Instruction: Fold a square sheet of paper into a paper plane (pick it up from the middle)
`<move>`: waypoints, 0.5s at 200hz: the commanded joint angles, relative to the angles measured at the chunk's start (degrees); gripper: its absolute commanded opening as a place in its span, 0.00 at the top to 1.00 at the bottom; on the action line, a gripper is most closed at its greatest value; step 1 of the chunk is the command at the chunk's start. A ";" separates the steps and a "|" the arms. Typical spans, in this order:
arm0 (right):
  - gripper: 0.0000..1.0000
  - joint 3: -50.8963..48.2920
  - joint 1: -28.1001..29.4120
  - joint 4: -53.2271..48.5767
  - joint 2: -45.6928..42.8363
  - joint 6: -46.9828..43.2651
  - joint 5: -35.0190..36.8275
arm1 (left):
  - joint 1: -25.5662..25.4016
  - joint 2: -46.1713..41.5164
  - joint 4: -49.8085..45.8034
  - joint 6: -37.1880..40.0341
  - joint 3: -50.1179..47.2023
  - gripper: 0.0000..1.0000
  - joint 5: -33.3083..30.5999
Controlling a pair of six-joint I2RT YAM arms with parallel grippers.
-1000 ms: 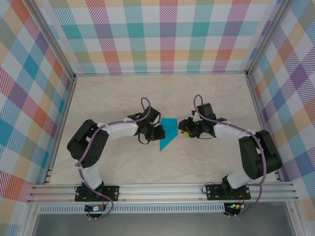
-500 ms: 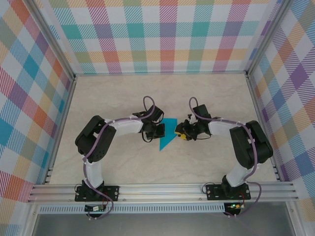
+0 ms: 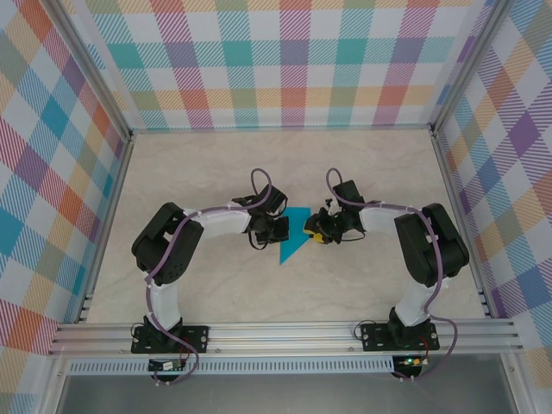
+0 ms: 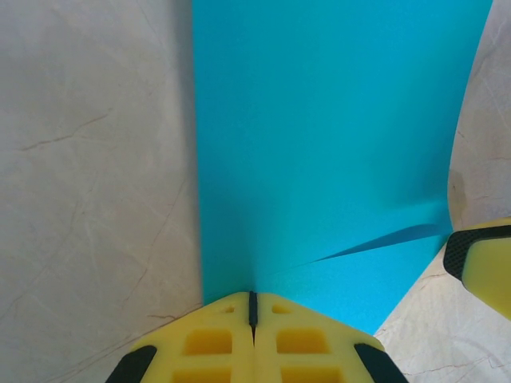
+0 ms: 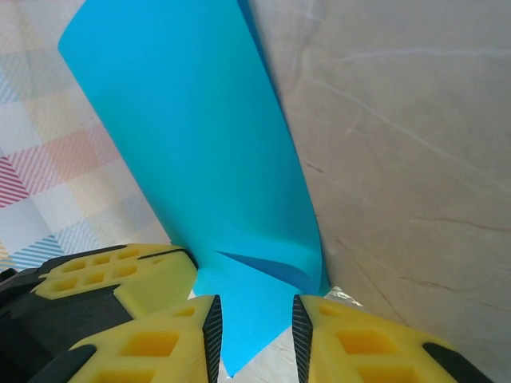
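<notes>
The blue paper [image 3: 295, 233] is in the middle of the table [image 3: 216, 172], right between the 2 grippers. From above it looks like a long, folded shape. Its wide, flat end is on the far side. Its sharp tip points to the near edge of the table and a little to the left. So its long side runs from far to near, a bit slanted.

The left gripper [image 3: 278, 229] is at the paper's left edge. In the left wrist view its 2 yellow fingers [image 4: 215, 343] are pressed tight together, with just a thin line between them. They pinch the edge of the paper [image 4: 335, 144], which spreads out away from them. A crease runs across it near the right side.

The right gripper [image 3: 317, 234] is at the paper's right edge. In the right wrist view its 2 fingers [image 5: 351, 335] stand apart with a gap. A corner of the paper [image 5: 200, 136] lies in that gap. The paper curls up from there.
</notes>
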 commanded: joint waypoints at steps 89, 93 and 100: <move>0.70 1.04 0.94 0.27 0.70 -1.61 -0.83 | -0.04 1.61 -3.94 -0.62 -1.83 1.00 -3.24; 0.71 1.09 0.97 0.68 0.91 -1.64 -1.23 | -0.01 1.60 -3.88 -0.62 -1.90 1.00 -3.23; 0.72 1.00 1.05 1.59 1.07 -1.53 -2.00 | -0.01 1.52 -3.88 -0.62 -1.92 1.00 -3.22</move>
